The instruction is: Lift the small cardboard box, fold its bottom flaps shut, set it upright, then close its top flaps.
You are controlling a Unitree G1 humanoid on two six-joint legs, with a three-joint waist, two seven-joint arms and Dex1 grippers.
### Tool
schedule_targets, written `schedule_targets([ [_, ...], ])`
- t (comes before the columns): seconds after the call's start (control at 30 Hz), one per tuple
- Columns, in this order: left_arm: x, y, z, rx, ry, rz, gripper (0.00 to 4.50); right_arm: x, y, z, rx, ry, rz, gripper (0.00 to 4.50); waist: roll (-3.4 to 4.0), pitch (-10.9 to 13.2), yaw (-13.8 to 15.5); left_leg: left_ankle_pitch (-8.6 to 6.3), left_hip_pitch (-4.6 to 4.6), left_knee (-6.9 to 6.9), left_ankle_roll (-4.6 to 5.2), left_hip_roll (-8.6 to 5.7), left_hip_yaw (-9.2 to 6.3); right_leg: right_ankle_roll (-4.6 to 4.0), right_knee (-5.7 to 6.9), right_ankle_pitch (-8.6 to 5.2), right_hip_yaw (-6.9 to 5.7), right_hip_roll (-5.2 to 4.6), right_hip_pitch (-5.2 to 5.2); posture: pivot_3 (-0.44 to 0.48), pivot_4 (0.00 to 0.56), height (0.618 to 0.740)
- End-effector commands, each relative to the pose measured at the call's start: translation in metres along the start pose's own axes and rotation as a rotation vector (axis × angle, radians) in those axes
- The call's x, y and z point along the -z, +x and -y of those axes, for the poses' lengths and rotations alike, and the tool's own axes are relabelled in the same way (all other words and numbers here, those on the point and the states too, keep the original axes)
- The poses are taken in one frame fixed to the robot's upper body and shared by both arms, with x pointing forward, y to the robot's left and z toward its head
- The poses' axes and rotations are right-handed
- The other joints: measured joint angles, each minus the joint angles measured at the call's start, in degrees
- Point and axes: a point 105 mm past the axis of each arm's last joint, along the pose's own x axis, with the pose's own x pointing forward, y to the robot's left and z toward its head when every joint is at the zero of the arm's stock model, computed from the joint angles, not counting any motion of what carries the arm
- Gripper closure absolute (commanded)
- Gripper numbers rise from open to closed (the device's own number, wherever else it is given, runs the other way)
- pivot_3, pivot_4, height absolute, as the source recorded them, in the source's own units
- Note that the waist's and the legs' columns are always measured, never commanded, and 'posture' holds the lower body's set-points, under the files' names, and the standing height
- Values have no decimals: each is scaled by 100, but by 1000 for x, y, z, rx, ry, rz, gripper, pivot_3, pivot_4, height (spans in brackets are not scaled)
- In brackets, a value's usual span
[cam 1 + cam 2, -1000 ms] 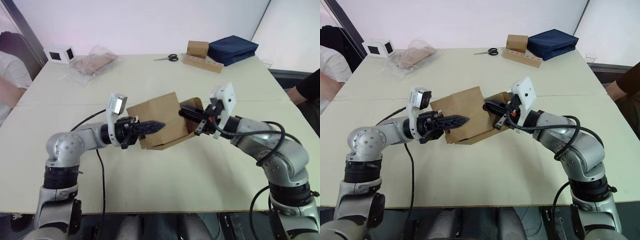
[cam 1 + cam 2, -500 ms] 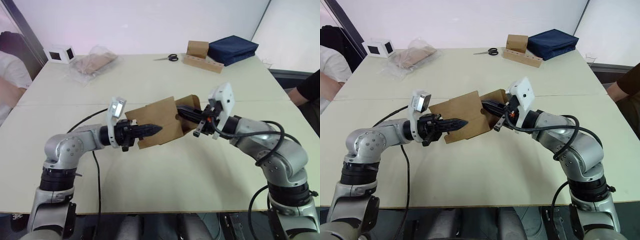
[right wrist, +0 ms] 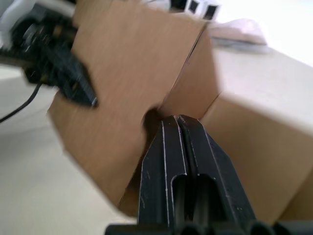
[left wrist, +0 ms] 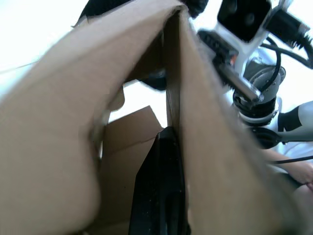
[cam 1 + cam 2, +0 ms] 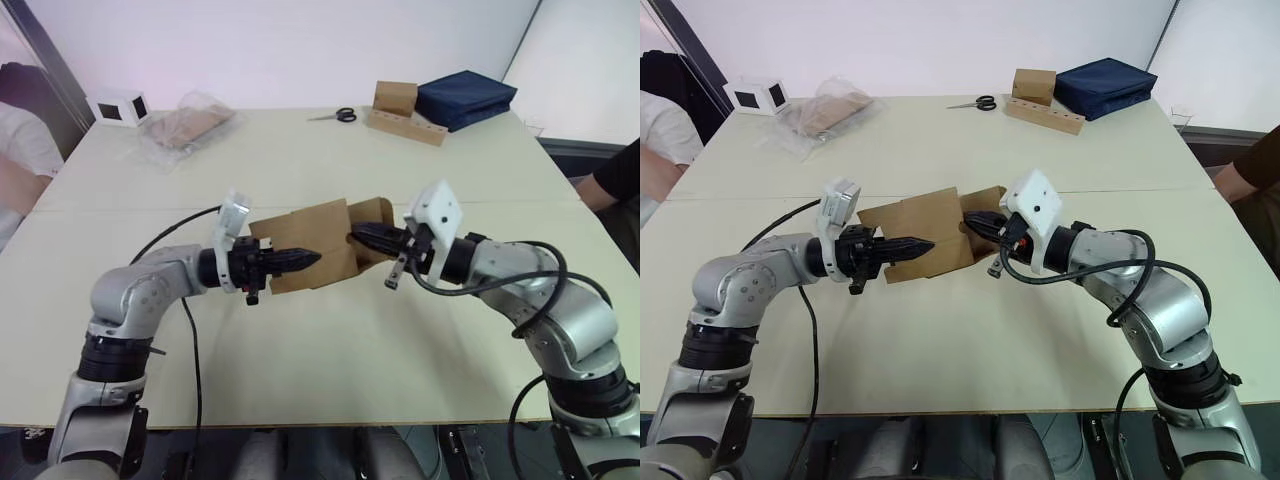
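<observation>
The small cardboard box (image 5: 315,255) hangs just above the worktop (image 5: 330,350) at its middle, held by your left tool alone. In the left eye view, your left tool (image 5: 312,258) lies clenched on the box's near face, and your right tool (image 5: 358,235) meets its right end, where a flap (image 5: 375,215) stands open. In the left wrist view, the black fingers (image 4: 161,196) press together along a cardboard panel. In the right wrist view, the right tool's fingers (image 3: 183,161) are clenched, tips at a flap seam.
</observation>
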Motion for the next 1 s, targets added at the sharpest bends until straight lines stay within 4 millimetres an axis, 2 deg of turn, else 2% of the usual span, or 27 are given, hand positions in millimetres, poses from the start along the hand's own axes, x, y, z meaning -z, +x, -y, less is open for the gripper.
schedule_targets([
  [0.03, -18, -8, 3, 11, 51, 29, 4469, -10, -14, 8, 26, -35, 22, 4500, 0, 0, 0, 0, 0, 0, 0, 0, 0, 0, 0, 0, 0, 0, 0, 0, 150, 740],
  [0.27, -26, -16, 2, 12, 43, 43, 4469, -5, -34, 18, 87, 40, 19, 4500, 0, 0, 1, 0, -1, -1, 0, 0, -1, 0, -1, 0, -1, 0, 0, 0, 150, 740],
  [0.4, -29, -18, 3, 18, 40, 51, 4469, 7, -38, 15, 103, 91, 2, 4500, 0, 0, -5, 0, 0, -1, 0, 0, -1, 0, 0, 0, -1, 1, 0, 0, 150, 740],
  [0.5, -34, -18, 3, 23, 34, 64, 4469, 19, -34, 8, 95, 132, -11, 4500, 0, 0, -3, 0, -1, -1, 0, 0, -2, 0, 0, 0, -1, 2, -1, 0, 150, 740],
  [0.67, -36, -16, 4, 33, 34, 64, 4469, 27, -26, 0, 87, 171, 0, 4500, 0, 0, -11, 0, 0, 0, 0, 0, -1, 0, 1, 0, -1, 1, -1, 0, 150, 740],
  [1.0, -28, -8, 10, 78, 12, 36, 4469, 15, -6, -5, 50, 169, 65, 4500, 0, 0, -6, 0, -1, 0, 0, 0, -2, 0, 1, 0, -1, 2, -2, 0, 150, 740],
])
